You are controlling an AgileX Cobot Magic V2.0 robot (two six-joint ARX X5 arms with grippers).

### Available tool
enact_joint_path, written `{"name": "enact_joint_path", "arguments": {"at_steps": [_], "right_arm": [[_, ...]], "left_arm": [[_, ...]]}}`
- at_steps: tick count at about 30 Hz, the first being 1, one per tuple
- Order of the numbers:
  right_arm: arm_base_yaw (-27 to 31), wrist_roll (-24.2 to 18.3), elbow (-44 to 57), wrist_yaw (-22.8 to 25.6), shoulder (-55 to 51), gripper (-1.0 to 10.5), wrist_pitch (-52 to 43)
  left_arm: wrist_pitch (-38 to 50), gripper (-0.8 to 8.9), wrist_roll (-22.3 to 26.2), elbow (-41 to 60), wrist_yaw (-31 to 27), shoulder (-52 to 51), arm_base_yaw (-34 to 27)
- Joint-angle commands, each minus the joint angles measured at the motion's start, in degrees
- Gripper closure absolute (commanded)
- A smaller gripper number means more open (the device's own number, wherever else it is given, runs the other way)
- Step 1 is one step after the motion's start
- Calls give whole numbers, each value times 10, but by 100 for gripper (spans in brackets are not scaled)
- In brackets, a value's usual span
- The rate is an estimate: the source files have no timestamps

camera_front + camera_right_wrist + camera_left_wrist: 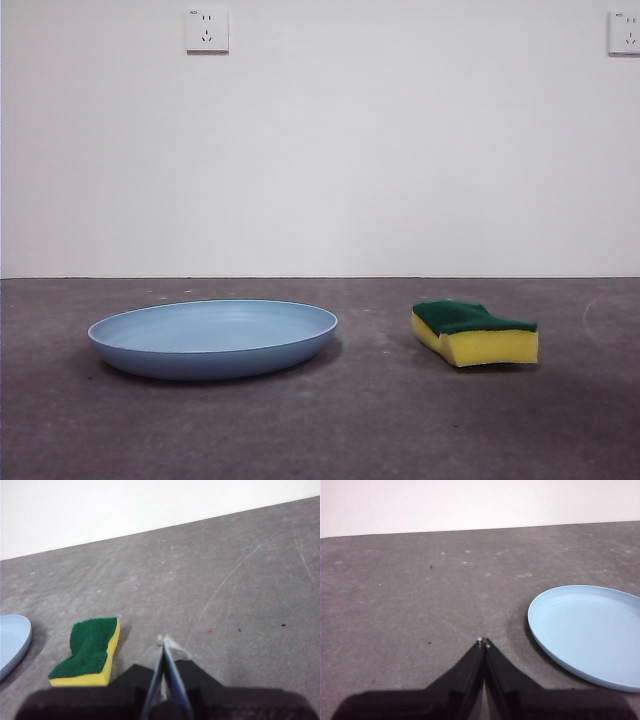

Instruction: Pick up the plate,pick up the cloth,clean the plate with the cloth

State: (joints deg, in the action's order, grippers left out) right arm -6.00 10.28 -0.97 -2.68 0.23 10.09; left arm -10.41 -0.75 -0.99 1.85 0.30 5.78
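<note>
The light-blue plate (212,336) lies flat on the dark grey table, left of centre in the front view. The cloth (474,332), a yellow sponge with a green scouring top, rests flat to the plate's right, a gap between them. My left gripper (484,641) is shut with nothing in it, hovering over bare table beside the plate (590,632). My right gripper (164,639) is shut and empty too, hanging above the table next to the cloth (90,651), with the plate's rim (12,642) just beyond it. Neither arm shows in the front view.
A white wall stands behind the table, with one socket (207,30) and another socket (624,32) high on it. The table top (380,420) carries faint scratches and specks.
</note>
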Motion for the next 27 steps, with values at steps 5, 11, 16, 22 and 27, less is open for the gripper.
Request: {"name": "enact_joint_path", "arguments": {"at_steps": [5, 11, 16, 22, 27], "right_arm": [[-1, 49, -44, -4, 24, 957, 47], [-1, 78, -134, -5, 105, 956, 65], [-1, 53, -234, -29, 196, 955, 109], [-1, -5, -346, -94, 311, 954, 177], [-1, -46, -443, -136, 418, 948, 280]], "left_arm": [[-11, 820, -73, -15, 0, 1, -2], [-69, 820, -91, -85, 1, 38, -2], [-101, 820, -115, -162, 5, 108, -2], [-135, 819, -112, -267, 57, 228, -2], [-186, 818, -91, -354, 139, 336, -2]]}}
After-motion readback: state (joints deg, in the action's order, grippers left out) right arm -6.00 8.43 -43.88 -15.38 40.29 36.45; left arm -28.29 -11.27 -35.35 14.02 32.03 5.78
